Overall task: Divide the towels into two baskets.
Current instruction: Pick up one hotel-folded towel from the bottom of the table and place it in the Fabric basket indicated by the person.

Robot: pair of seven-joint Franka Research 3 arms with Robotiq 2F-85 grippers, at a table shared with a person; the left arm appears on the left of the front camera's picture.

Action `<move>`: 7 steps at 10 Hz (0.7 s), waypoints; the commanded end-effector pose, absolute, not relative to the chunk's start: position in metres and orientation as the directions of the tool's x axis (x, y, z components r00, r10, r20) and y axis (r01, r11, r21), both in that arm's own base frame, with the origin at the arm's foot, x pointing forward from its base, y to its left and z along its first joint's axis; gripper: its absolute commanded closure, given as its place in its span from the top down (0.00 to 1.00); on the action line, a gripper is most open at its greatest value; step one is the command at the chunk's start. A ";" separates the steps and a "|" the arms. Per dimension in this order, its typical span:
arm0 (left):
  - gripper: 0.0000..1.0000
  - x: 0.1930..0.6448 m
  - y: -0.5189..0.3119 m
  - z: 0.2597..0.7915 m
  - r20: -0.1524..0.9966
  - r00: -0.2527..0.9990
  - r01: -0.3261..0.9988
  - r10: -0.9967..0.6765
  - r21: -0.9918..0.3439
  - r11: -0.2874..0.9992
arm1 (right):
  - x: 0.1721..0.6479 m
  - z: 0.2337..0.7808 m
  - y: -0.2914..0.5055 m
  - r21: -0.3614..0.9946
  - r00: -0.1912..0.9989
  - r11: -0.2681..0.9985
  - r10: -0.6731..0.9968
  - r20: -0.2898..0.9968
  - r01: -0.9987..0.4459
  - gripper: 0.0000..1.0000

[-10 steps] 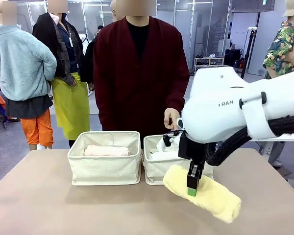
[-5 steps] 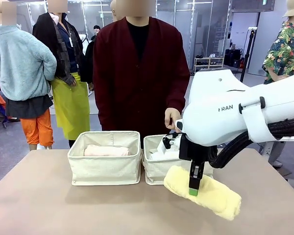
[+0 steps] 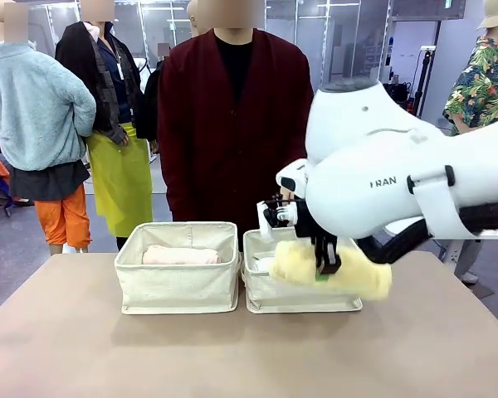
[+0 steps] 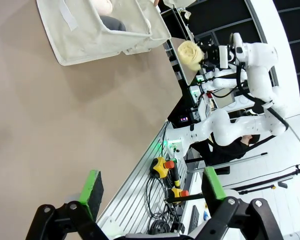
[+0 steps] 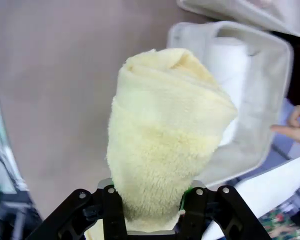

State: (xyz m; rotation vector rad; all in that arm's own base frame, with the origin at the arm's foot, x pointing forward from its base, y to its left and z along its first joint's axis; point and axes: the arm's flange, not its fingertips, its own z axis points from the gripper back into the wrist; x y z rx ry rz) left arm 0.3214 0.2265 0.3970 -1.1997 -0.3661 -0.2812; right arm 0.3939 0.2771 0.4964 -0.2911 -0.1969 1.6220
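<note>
Lifted off table: fluffy yellow towel roll (image 3: pixel 328 267), right claw (image 3: pixel 324 267) clamping it, in front of canvas basket (image 3: pixel 299 294).

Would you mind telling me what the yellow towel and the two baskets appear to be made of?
Yellow towel: looks like terry cloth, matte and fluffy, with a looped pile visible up close in the right gripper.
Baskets: seemingly cream canvas or similar woven fabric, matte, with soft, slightly sagging walls and a stitched rim.

Fixed front camera across table (image 3: pixel 83 348); both close wrist cameras sharing the baskets (image 3: pixel 179 267).
</note>
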 end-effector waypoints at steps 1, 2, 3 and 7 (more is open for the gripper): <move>1.00 0.319 0.228 0.399 0.426 0.905 0.406 -0.017 -0.848 0.340 | 0.451 0.502 0.284 -0.342 -0.136 -0.166 0.984 -0.111 -0.925 0.37; 1.00 0.319 0.228 0.399 0.426 0.905 0.406 -0.017 -0.848 0.340 | 0.475 0.505 0.290 -0.370 -0.132 -0.158 0.987 -0.094 -0.915 0.37; 1.00 0.319 0.228 0.399 0.426 0.905 0.406 -0.017 -0.848 0.340 | 0.501 0.503 0.294 -0.354 -0.140 -0.155 0.988 -0.068 -0.922 0.37; 1.00 0.319 0.228 0.399 0.426 0.905 0.406 -0.017 -0.848 0.340 | 0.569 0.462 0.310 -0.358 -0.085 -0.122 0.989 -0.119 -0.926 0.37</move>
